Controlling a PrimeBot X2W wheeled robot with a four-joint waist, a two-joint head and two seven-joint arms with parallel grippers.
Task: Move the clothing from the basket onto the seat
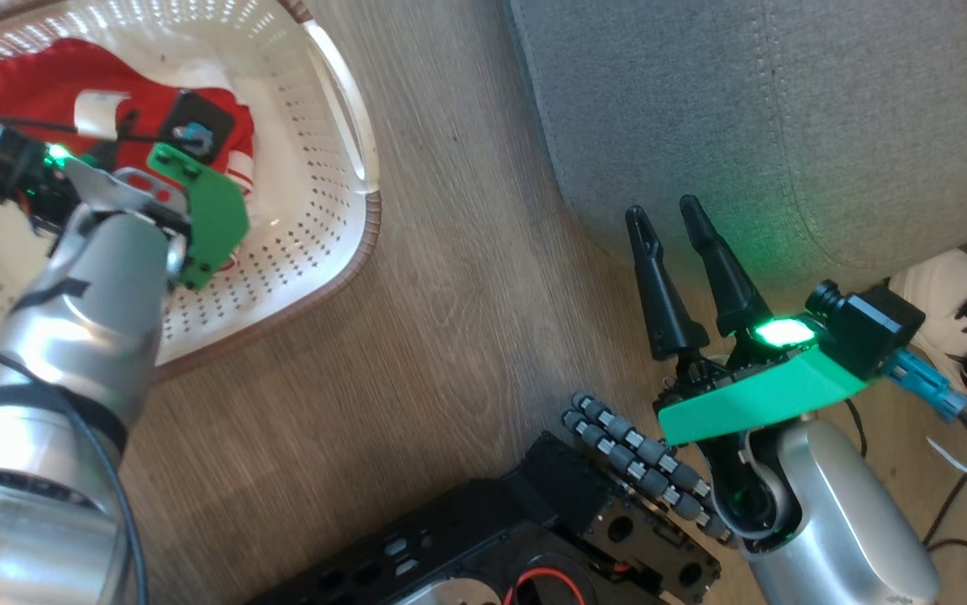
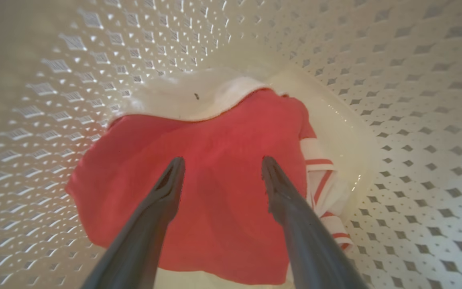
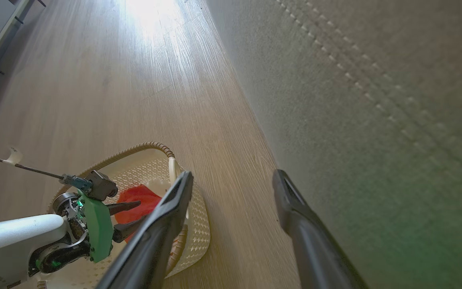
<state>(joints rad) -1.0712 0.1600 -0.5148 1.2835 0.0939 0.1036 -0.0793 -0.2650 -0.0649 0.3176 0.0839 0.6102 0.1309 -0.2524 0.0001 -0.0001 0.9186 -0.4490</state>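
Currently we are holding our left gripper (image 2: 222,160) inside the basket (image 2: 415,120), its fingers spread wide and gripping nothing. The tips are pointing at the clothing (image 2: 218,208), which is lying bunched on the basket bottom with its white trim showing at the far edge; we cannot tell whether the tips are touching the fabric. Our right gripper (image 1: 662,210) is hovering with fingers likewise parted and empty, just beside the rounded corner of the seat (image 1: 743,109), over the wooden floor (image 1: 466,294) on which the basket is standing.
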